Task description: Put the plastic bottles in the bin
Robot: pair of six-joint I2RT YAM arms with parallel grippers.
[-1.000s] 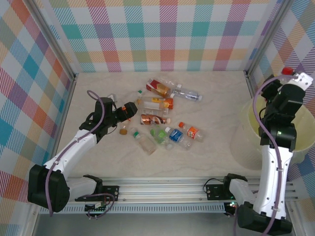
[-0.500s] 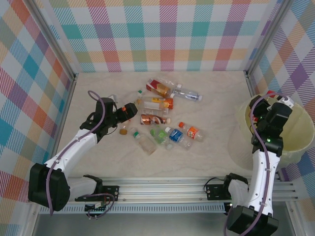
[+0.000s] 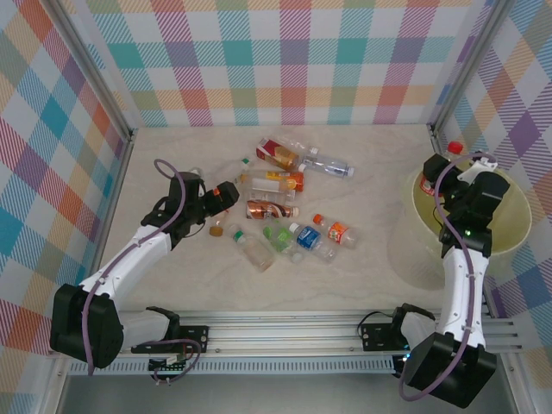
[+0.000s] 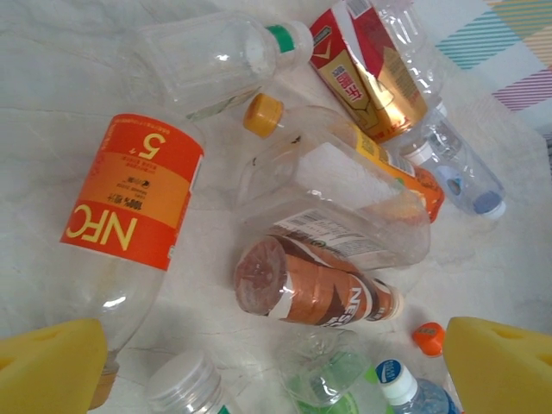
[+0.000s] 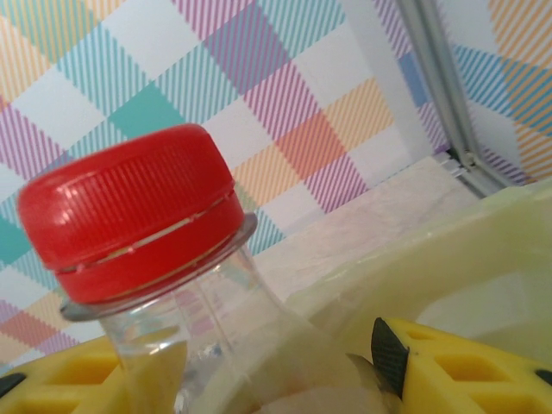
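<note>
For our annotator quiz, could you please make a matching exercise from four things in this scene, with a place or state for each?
Column one:
1. left gripper
2. red-capped bottle
3. brown-labelled bottle
4. bin

Column two:
A. lying flat on the table
B. at the table's far right
C. open, fingers wide apart
D. gripped by the right gripper

Pairs: 1-C, 2-D, 3-A, 4-B.

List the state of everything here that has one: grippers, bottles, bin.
left gripper: jaws open, empty, beside the bottle pile
right gripper: jaws shut on the red-capped bottle
red-capped bottle: capped, held over the edge of the bin
bin: upright, open-topped
bottle pile: lying on their sides, outside the bin
</note>
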